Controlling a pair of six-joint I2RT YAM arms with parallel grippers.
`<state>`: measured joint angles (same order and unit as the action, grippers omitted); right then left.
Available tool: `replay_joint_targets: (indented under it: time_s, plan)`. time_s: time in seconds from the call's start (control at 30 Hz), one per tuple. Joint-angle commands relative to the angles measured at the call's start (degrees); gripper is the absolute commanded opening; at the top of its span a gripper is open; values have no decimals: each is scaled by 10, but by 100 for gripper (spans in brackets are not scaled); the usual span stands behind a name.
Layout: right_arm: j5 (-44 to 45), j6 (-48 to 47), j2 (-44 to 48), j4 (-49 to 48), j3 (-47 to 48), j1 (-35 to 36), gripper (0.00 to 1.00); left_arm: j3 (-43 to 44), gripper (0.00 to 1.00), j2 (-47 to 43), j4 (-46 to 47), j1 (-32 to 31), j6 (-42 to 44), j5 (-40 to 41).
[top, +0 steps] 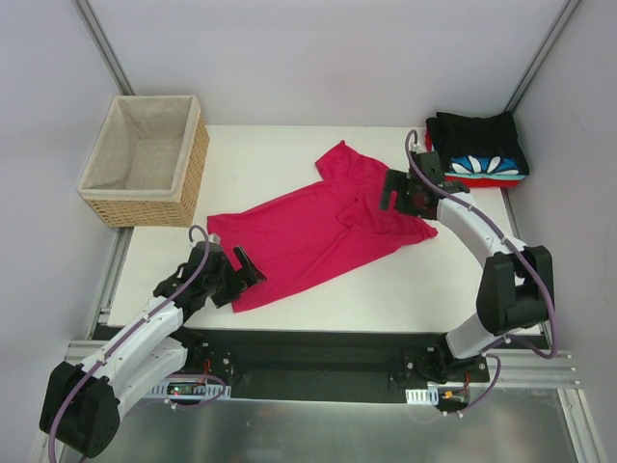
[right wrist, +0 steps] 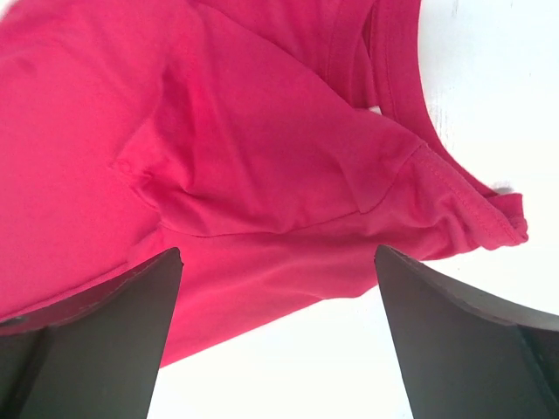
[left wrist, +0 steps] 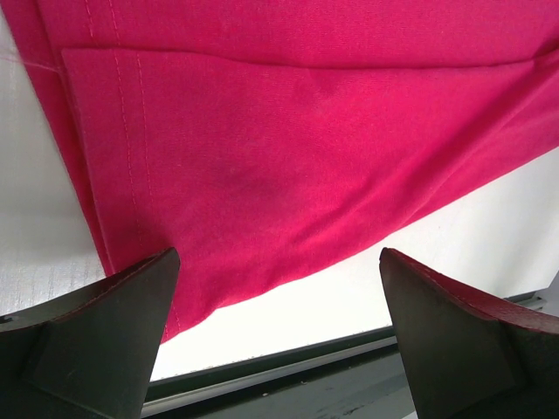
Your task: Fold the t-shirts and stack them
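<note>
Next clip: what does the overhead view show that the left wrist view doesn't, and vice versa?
Only the overhead view: the wicker basket at the far left, the stack of folded shirts at the far right, and the right gripper, open over the pink shirt at its sleeve end. Only the left wrist view: the shirt's stitched hem up close, with one layer lying over another. Both: the pink shirt spread on the white table, and the left gripper open at its bottom corner, holding nothing.
</note>
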<state>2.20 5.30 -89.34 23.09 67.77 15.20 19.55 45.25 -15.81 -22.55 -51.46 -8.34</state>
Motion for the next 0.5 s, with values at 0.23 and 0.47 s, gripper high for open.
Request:
replay_joint_targets:
  time_s: [0.23,0.47]
  plan:
    - [0,7,-87,-23,-5,-5,96,15,99,-11,-14,-3,8,16]
    - [0,2,-129,-18,25,-21,97,15,99,-9,-17,-3,10,21]
